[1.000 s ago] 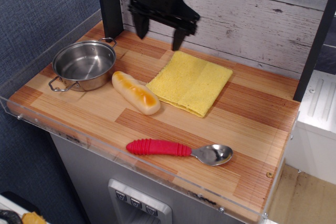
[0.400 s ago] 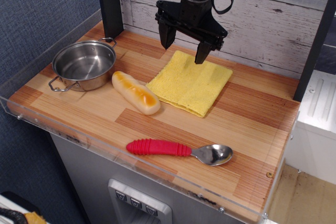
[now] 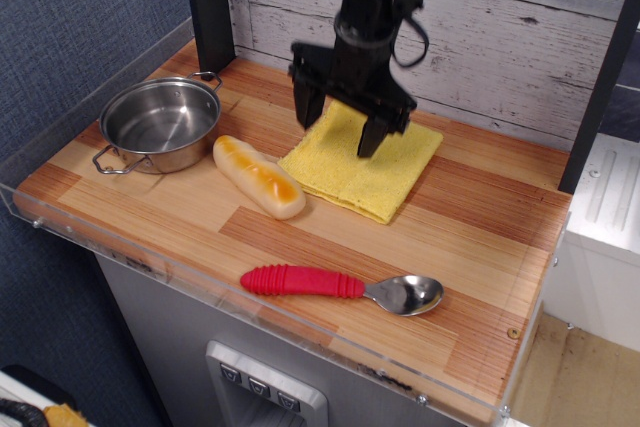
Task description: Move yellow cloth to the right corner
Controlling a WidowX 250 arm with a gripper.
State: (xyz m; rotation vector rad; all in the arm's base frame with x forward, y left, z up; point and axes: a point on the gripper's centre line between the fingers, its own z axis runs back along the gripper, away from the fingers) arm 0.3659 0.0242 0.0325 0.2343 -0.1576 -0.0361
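While my gripper (image 3: 338,130) hangs over the back half of the yellow cloth (image 3: 362,161), my jaws stand spread apart with nothing between them, one finger near the cloth's left back edge and the other over its middle. The cloth lies flat near the centre-back of the table (image 3: 480,227), its left corner just beside the bread-roll toy (image 3: 258,176); the right corner (image 3: 545,162) by the dark post is bare and some way off. I judge the risks to be these: pinching only the top layer of the fold, so the cloth opens out as I lift; or dragging it and nudging the toy. The steel pot (image 3: 160,126) at the left holds nothing that I can see. The red-handled spoon (image 3: 342,286) lies near the front, well apart.
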